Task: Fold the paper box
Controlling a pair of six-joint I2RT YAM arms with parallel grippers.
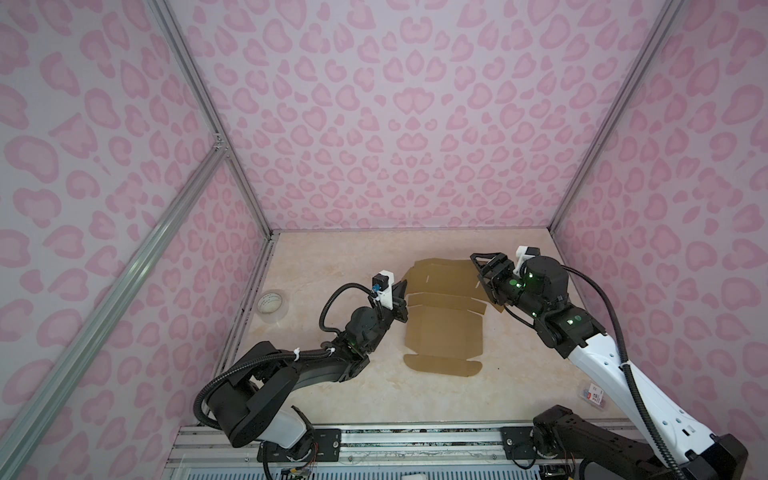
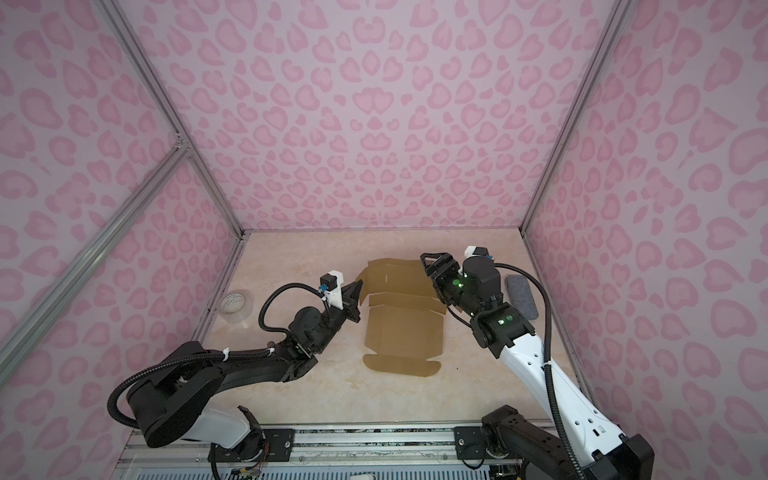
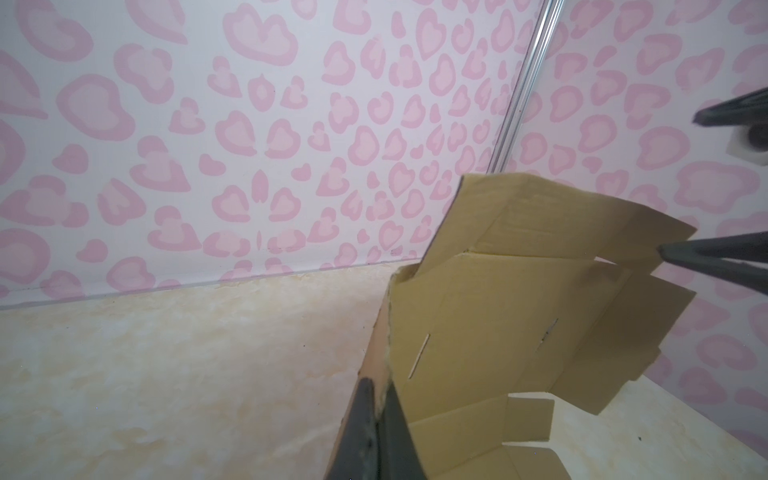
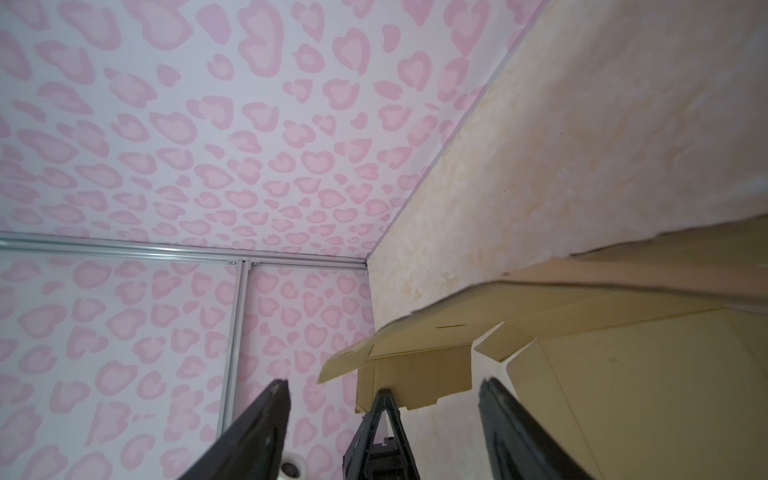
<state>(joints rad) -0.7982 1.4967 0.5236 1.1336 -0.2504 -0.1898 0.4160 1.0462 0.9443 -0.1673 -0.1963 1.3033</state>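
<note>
Paper box [image 1: 442,328] lies on the table [image 1: 457,399], long axis near-to-far; your left gripper [image 1: 402,289] pinches its raised far-left edge, and your right gripper [image 1: 482,275] gapes wide just beside the far-right edge.

Robot lab cell — pink-patterned walls [image 1: 415,124] (aluminium frame [image 1: 219,139])

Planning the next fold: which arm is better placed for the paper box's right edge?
Right. The right claw is open at that edge; the left claw is shut on the opposite edge of the paper box.
</note>
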